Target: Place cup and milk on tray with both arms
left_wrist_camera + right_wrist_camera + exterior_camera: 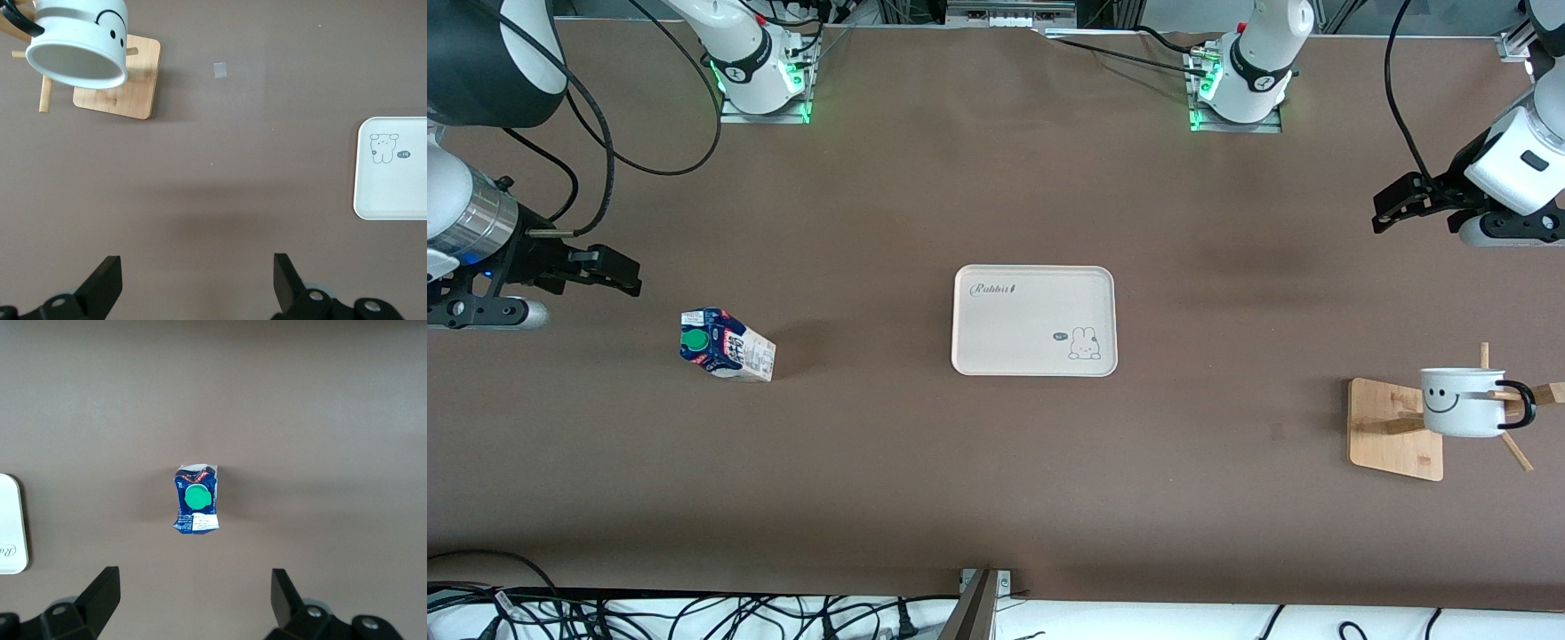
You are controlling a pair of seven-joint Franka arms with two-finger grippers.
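No risk sat at the rack [1396,428]: the released left gripper [197,280] hung clear of the cup [1463,402]; the released right gripper [193,597] hung clear of the milk [727,346].

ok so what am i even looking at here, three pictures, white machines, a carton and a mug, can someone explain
These are two white robot arms bolted at one edge of a brown table. The big picture looks down from across the table. The other two come from cameras on each arm's wrist, so the black prongs at their lower edge are that arm's own fingers.

The left end effector hangs open at its end of the table, above and apart from the cup, which hangs on a wooden rack. The right end effector hangs open at its end, above and apart from the milk, which stands on the table. The tray lies in the middle with nothing on it. Neither end effector holds anything.
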